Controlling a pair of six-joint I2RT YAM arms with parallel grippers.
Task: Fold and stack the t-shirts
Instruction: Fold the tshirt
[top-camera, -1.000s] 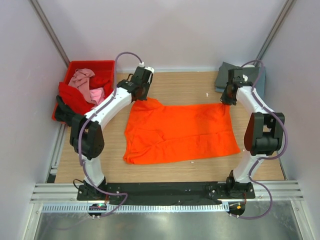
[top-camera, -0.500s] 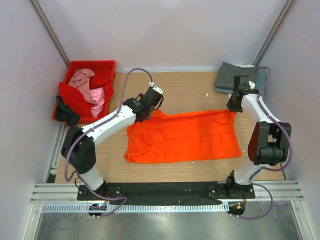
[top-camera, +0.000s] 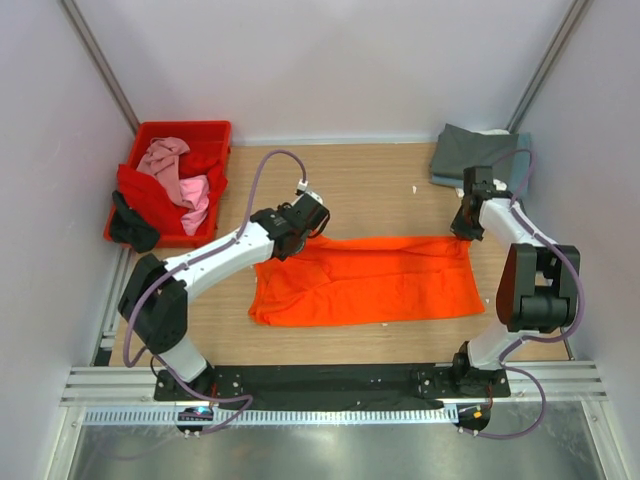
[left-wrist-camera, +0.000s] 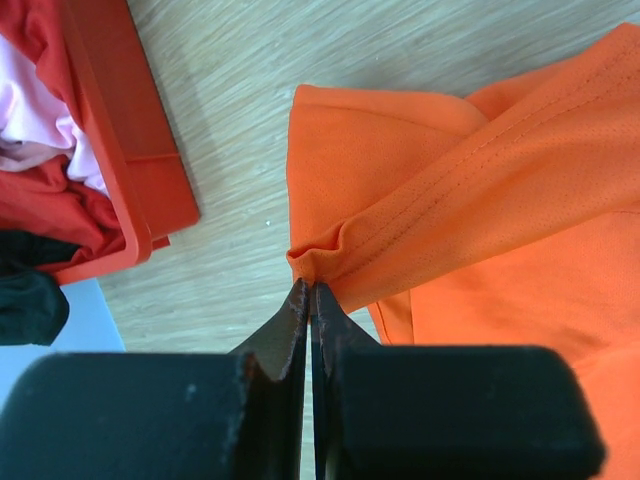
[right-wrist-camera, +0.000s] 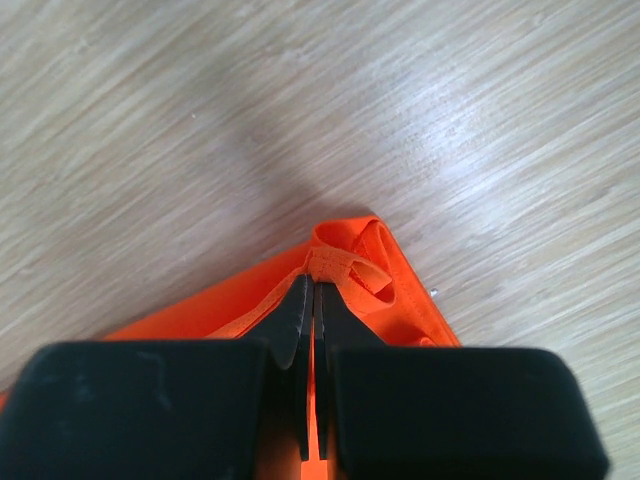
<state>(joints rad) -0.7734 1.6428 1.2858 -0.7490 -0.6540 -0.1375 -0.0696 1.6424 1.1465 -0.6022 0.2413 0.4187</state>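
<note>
The orange t-shirt (top-camera: 370, 285) lies spread across the middle of the wooden counter (top-camera: 370, 185), wider than it is deep, wrinkled but mostly flat along its near edge. Its two far corners are each gripped. The left pincer (top-camera: 287, 243) is closed tight on the far left corner; in the left wrist view its black tips (left-wrist-camera: 308, 292) meet on a bunched stitched hem, and the cloth fans out from there to the right. The right pincer (top-camera: 462, 232) is closed on the far right corner, its tips (right-wrist-camera: 313, 282) nipping a small folded loop of hem just above the wood.

At the far left stands a red crate (top-camera: 180, 128) holding a pink shirt (top-camera: 172, 165) and a red shirt (top-camera: 145, 190), with a black cloth (top-camera: 130, 225) hanging over its near rim. In the far right corner lies a folded grey shirt (top-camera: 465, 150), well apart from the orange one.
</note>
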